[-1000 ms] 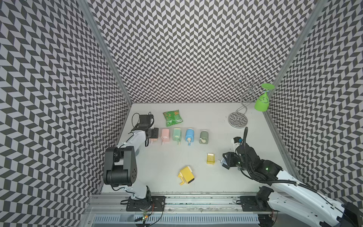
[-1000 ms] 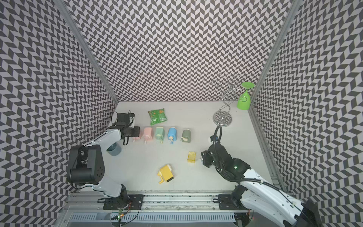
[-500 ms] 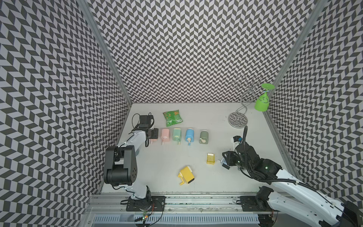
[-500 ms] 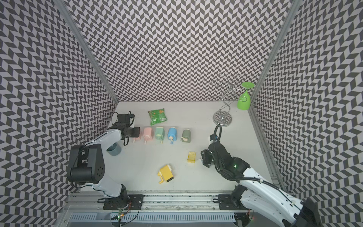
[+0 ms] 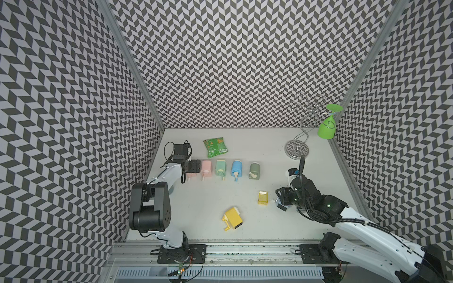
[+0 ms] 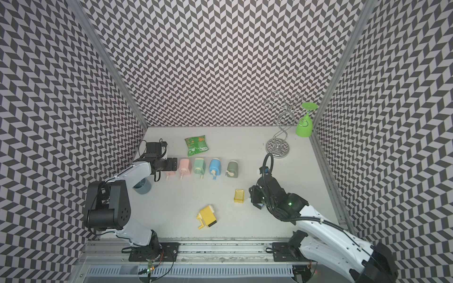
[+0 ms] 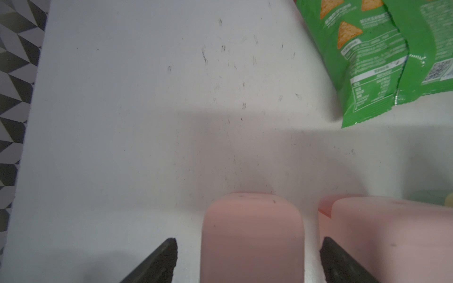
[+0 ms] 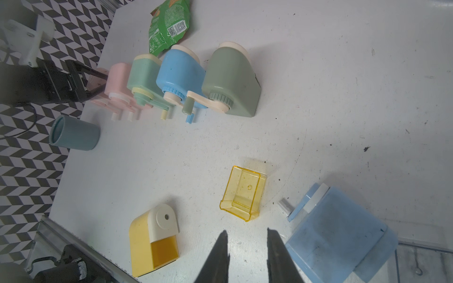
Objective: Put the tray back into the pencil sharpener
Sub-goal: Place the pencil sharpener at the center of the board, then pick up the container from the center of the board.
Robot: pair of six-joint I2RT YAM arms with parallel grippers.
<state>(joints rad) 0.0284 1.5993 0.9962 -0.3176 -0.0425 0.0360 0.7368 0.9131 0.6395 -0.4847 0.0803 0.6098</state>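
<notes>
Right gripper (image 8: 247, 231) narrowly parted, empty, just right of tray (image 8: 241, 193); blue sharpener (image 8: 153, 239) beside.
Left gripper (image 7: 248, 241) spread astride pink sharpener (image 7: 252, 220); chip bag (image 7: 382, 56) print unreadable.

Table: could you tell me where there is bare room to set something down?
Bare: the back stretch between the chip bag and the wire rack; the front patch between the yellow sharpener and the left arm. Crowded: the sharpener row, and beside the yellow tray near the loose blue sharpener.
</notes>
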